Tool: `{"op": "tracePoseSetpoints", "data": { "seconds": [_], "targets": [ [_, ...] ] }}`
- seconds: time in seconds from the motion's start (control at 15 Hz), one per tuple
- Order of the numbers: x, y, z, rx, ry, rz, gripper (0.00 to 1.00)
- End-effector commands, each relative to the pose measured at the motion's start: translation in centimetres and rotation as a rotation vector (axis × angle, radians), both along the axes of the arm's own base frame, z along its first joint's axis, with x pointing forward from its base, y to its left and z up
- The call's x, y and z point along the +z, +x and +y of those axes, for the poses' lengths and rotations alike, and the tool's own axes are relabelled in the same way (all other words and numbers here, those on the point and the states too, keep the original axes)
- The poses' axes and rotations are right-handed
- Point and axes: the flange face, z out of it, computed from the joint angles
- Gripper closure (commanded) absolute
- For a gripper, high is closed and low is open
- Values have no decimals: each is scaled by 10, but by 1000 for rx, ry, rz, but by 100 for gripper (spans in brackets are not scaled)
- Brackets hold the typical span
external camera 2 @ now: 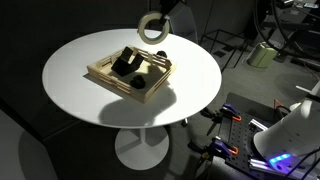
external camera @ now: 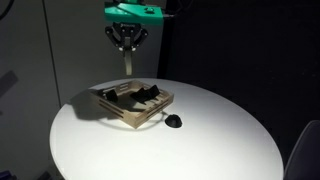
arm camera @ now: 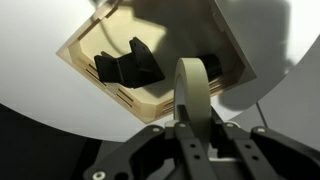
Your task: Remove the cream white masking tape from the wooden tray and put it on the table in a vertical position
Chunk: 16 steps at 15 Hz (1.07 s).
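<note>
My gripper (arm camera: pixel 190 128) clasps the cream white masking tape (arm camera: pixel 190 85), clear above the wooden tray (arm camera: pixel 105 90); standing it upright on the table (arm camera: pixel 40 105) remains.

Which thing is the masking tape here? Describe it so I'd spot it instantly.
On the round white table sits a wooden tray holding dark objects. Hanging above it, clamped in the jaws of the gripper, is the cream white masking tape: the only pale, open-centred ring, and the only thing off the table.
</note>
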Motion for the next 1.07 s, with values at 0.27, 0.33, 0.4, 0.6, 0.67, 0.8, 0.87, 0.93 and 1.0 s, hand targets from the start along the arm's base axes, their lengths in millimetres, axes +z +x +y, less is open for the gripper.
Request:
{"op": "tracePoseSetpoints", "data": {
  "seconds": [0.27,0.33,0.4,0.6,0.67,0.8,0.87,0.93,1.0],
  "targets": [
    [17,-32,-21,-414,48,-17,95],
    [16,-33,-24,-469,53,-22,95],
    [15,-34,-26,-523,54,-27,95],
    [6,-34,-35,-643,52,-20,95],
    [3,-34,-38,-675,52,-14,95],
    [-5,-34,-45,-733,54,10,95],
    [-9,-34,-48,-761,58,22,95],
    [-14,-35,-53,-789,60,32,95],
    [-19,-34,-57,-816,61,45,95]
  ]
}}
